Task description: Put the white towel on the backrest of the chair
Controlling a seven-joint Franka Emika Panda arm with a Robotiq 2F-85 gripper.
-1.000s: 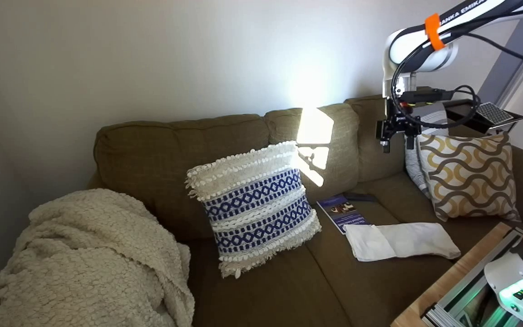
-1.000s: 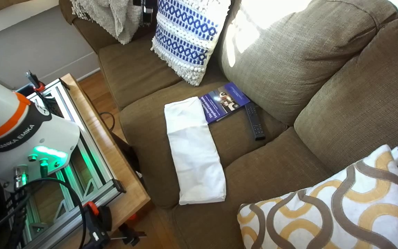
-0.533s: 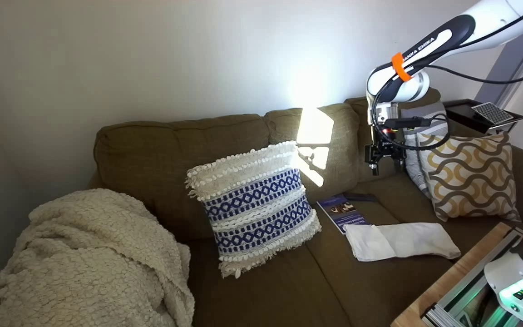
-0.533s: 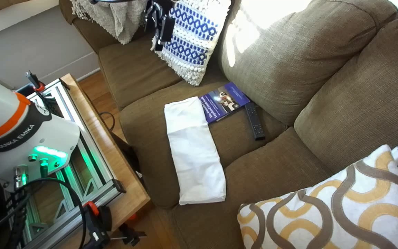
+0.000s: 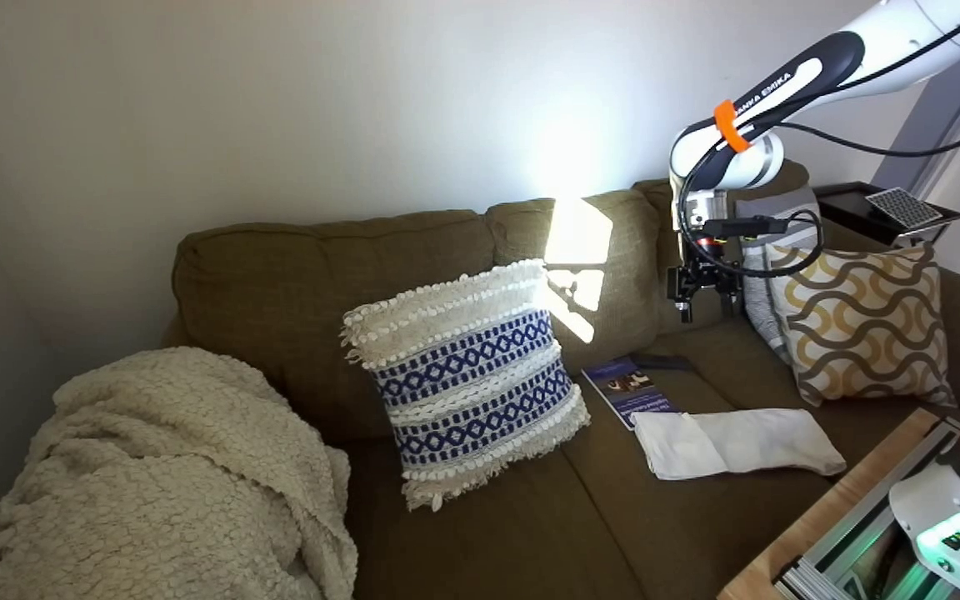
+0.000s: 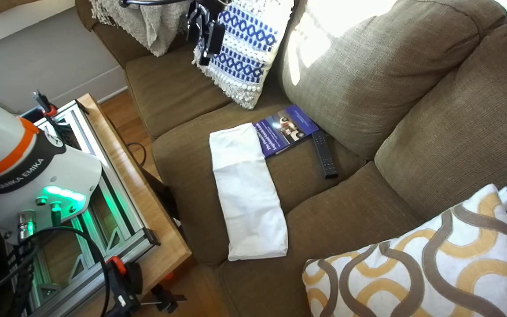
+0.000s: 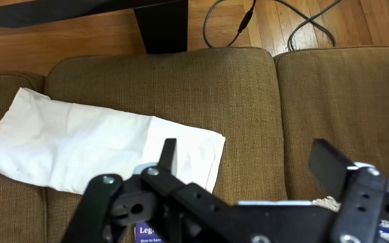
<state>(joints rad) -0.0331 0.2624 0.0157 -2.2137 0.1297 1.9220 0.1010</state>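
Observation:
The white towel (image 5: pixel 742 442) lies flat and folded into a strip on the seat of the brown chair, a wide sofa. Its whole length also shows in an exterior view as a white towel (image 6: pixel 251 198). The padded backrest (image 5: pixel 347 250) runs along the wall with no towel on it. My gripper (image 5: pixel 707 310) hangs in the air above the seat, fingers pointing down. In the wrist view the gripper (image 7: pixel 244 140) is open with nothing held; its left finger overlaps the folded end of the towel (image 7: pixel 89 141) from above, apart from it, hiding a part.
A purple book (image 6: pixel 285 130) touches the towel's edge, with a black remote (image 6: pixel 324 154) beside it. A blue-and-white fringed pillow (image 5: pixel 472 383) leans on the backrest. A wavy-patterned pillow (image 5: pixel 863 325) stands behind the arm's side. A cream blanket (image 5: pixel 172 483) covers the near end.
In an exterior view my gripper has come down and a little to the left, mostly in the earlier half second, and hardly moved since. The towel has stayed put; the jaws have remained open.

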